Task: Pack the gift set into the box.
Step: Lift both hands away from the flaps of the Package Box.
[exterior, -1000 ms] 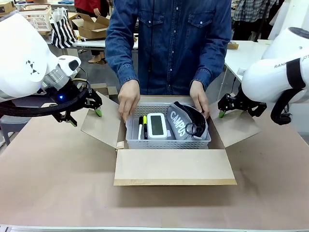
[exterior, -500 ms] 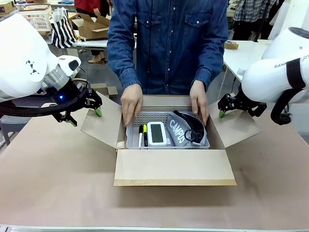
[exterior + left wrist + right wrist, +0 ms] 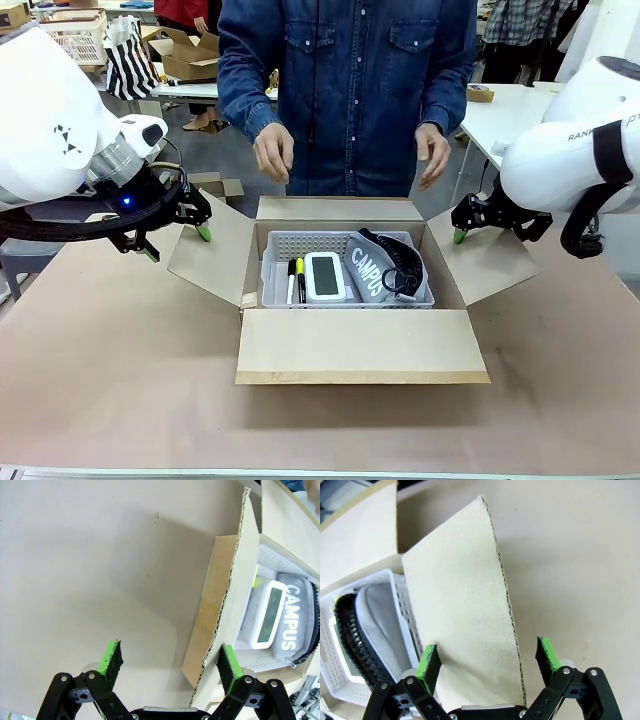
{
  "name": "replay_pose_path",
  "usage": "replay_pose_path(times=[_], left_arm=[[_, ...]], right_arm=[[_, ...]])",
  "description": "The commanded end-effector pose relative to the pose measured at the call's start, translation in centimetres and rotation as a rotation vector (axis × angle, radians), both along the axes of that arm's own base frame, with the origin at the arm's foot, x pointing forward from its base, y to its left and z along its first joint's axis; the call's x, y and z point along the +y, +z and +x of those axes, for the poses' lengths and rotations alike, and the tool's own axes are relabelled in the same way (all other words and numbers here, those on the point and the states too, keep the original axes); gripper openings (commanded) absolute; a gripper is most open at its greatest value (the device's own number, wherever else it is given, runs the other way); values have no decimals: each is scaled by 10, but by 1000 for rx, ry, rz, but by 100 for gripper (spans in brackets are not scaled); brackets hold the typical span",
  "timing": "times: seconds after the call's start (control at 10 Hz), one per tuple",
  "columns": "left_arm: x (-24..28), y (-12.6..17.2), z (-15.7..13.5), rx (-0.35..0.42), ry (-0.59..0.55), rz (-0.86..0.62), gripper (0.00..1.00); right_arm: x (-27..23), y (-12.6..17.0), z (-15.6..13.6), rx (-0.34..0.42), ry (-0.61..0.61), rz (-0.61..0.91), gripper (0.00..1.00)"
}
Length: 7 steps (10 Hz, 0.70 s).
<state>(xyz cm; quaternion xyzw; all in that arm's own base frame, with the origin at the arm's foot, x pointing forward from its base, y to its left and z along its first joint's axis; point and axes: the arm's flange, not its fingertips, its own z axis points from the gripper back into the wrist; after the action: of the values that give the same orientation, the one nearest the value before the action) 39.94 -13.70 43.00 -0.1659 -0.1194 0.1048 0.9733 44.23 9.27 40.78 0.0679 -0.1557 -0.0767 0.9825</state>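
The gift set, a pale grey perforated basket [image 3: 340,302], sits inside the open brown box [image 3: 360,345] at the table's middle. It holds a white screened gadget [image 3: 323,275], pens, a grey pouch and a black piece. In the left wrist view the basket [image 3: 260,562] lies beyond the left flap [image 3: 222,595]. My left gripper [image 3: 177,242] is open at that flap's outer edge, whose corner sits between the fingers [image 3: 171,664]. My right gripper [image 3: 488,232] is open, straddling the right flap [image 3: 465,605] between its pads [image 3: 487,659]. The person's hands [image 3: 272,152] hover above the box, holding nothing.
The person stands at the far edge behind the box. The brown table top [image 3: 120,360] spreads to the left, right and front of the carton. Behind at the left stand a striped bag [image 3: 130,60], a smaller cardboard box [image 3: 190,55] and a white lattice basket [image 3: 75,35].
The person lowered the basket fully into the box, let go and raised both hands to waist height. Neither arm has moved.
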Motion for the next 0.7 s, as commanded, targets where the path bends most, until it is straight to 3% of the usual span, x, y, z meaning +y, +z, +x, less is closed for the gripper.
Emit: replay_pose_path(times=[0.0,0.6], left_arm=[[0,3,0,6,12,17,100],[0,3,0,6,12,17,100]], right_arm=[[2,4,1,6,-20,-14,100],[2,4,1,6,-20,-14,100]])
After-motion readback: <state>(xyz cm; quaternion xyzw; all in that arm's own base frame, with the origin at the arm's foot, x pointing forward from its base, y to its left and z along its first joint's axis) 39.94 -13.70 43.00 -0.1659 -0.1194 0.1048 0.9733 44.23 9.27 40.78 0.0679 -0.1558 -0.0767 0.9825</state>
